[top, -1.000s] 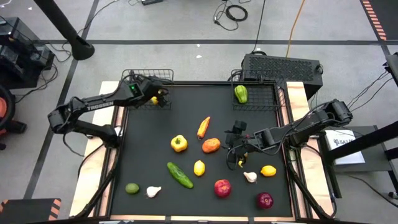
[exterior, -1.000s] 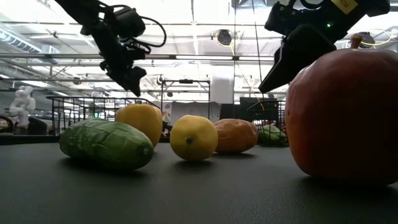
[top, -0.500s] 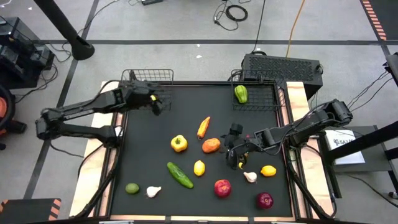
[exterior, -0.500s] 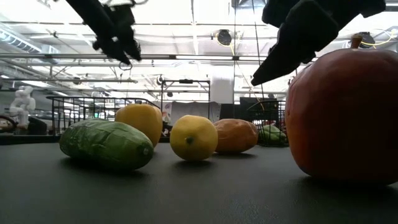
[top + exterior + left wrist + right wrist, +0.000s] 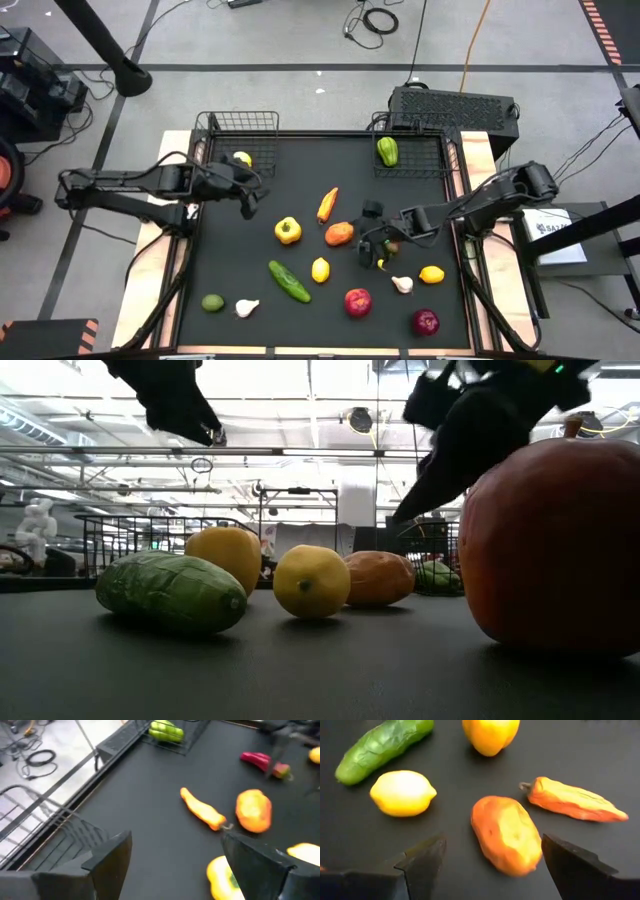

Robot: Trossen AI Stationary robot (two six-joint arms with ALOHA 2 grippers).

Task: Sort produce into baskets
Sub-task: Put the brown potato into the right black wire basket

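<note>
My left gripper [image 5: 248, 200] is open and empty above the mat, just near of the left wire basket [image 5: 237, 124], where a yellow lemon [image 5: 242, 158] lies. My right gripper [image 5: 371, 247] is open and empty. In the right wrist view its fingers stand on either side of an orange lumpy fruit [image 5: 506, 835] without touching it; this fruit also shows in the high view [image 5: 340, 233]. The right basket [image 5: 428, 158] holds a green pepper [image 5: 387, 151]. A yellow pepper [image 5: 288, 231], an orange carrot-like piece [image 5: 327, 204], a cucumber [image 5: 289, 280] and a lemon [image 5: 320, 269] lie mid-mat.
A lime [image 5: 212, 302], two garlic bulbs [image 5: 247, 307] [image 5: 402, 284], a lemon [image 5: 432, 274] and two red apples [image 5: 358, 301] [image 5: 426, 322] lie along the near side. A red chili [image 5: 260, 761] lies by the right arm. A black perforated box [image 5: 452, 104] stands behind the right basket.
My left gripper has drawn back from over the left basket toward the table's near edge; the lemon stays in the basket. My right gripper has gone toward the table's left and down, toward the orange lumpy fruit.
</note>
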